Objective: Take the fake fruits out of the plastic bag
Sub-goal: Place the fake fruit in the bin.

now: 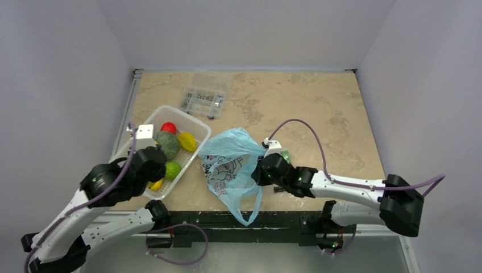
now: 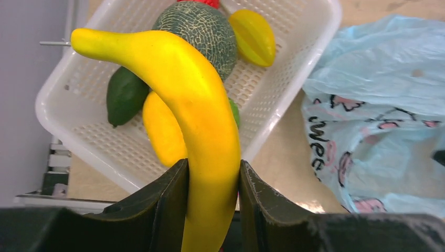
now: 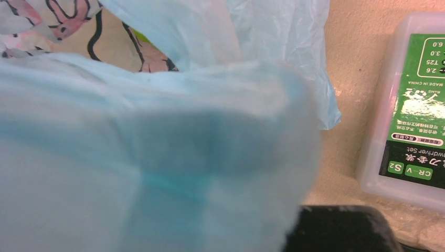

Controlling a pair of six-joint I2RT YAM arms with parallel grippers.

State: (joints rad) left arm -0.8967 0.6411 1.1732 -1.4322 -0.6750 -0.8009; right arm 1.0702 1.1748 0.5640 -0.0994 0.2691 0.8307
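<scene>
Banana (image 2: 204,131) right up at the lens, yellow and curved, clamped at its lower end between the left gripper (image 2: 212,164) jaws, which are part-way closed on it. It hangs above the white basket (image 2: 99,142), where a melon (image 2: 202,29) and other red, yellow and green fruits lie. Across to the bag (image 1: 230,162): light blue and crumpled, on the table (image 1: 318,114) just right of the basket, one handle over the near edge. The right gripper (image 1: 260,170) is pinched fully closed on the bag's right side, film draped over its camera.
</scene>
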